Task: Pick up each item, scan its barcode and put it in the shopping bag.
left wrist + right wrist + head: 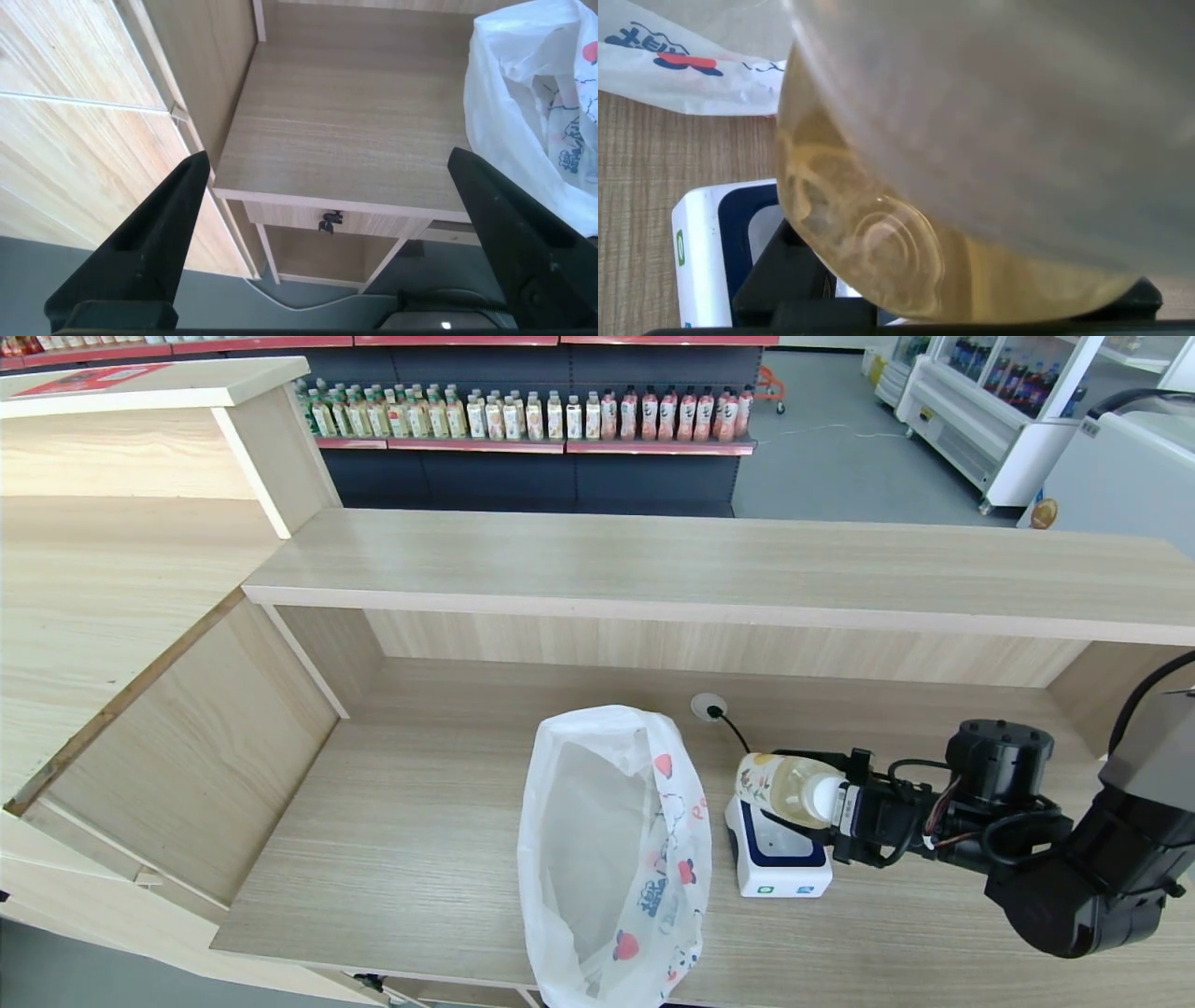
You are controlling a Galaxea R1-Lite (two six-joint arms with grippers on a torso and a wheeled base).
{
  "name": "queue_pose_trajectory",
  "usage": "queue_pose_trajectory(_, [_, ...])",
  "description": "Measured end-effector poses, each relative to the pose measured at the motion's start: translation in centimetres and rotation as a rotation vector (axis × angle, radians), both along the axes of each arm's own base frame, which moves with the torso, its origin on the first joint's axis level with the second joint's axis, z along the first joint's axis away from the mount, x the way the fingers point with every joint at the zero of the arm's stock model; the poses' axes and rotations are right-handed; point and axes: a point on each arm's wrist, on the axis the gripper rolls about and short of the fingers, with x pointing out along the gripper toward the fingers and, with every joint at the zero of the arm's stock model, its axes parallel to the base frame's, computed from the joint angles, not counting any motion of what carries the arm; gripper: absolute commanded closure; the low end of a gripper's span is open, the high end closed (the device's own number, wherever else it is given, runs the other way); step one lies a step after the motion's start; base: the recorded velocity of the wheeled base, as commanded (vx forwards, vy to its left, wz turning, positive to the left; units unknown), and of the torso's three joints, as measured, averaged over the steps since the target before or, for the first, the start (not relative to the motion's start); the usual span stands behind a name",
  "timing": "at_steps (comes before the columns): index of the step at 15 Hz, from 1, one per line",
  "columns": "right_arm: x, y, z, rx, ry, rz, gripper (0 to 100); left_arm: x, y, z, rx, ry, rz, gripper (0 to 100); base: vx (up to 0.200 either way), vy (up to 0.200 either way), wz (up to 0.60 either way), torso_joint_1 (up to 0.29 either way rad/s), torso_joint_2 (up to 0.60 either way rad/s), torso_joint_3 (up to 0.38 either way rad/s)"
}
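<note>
My right gripper (826, 795) is shut on a clear bottle (780, 789) of pale yellow drink, held on its side just above the white and blue barcode scanner (780, 854). In the right wrist view the bottle (971, 177) looms close, with the scanner (715, 247) under it. The white shopping bag (611, 854) with cartoon prints stands open to the left of the scanner, and its edge (533, 103) lies on the counter in the left wrist view. My left gripper (327, 243) is open, off the counter's front edge, with nothing between its fingers.
A raised wooden ledge (728, 565) runs along the back of the counter (401, 831), with side panels at both ends. The scanner's black cable (733, 728) goes into a grommet behind it. Bare counter lies left of the bag. Shelves of bottles (532, 415) stand far behind.
</note>
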Motion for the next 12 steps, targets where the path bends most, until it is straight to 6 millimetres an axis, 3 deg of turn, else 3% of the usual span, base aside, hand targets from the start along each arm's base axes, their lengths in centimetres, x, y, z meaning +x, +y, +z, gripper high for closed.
queue_pose_trajectory(12, [-0.46, -0.45, -0.30, -0.032, -0.015, -0.012, 100, 0.00, 0.00, 0.00, 0.000, 0.000, 0.000, 0, 0.000, 0.000, 0.00, 0.000, 0.00, 0.000])
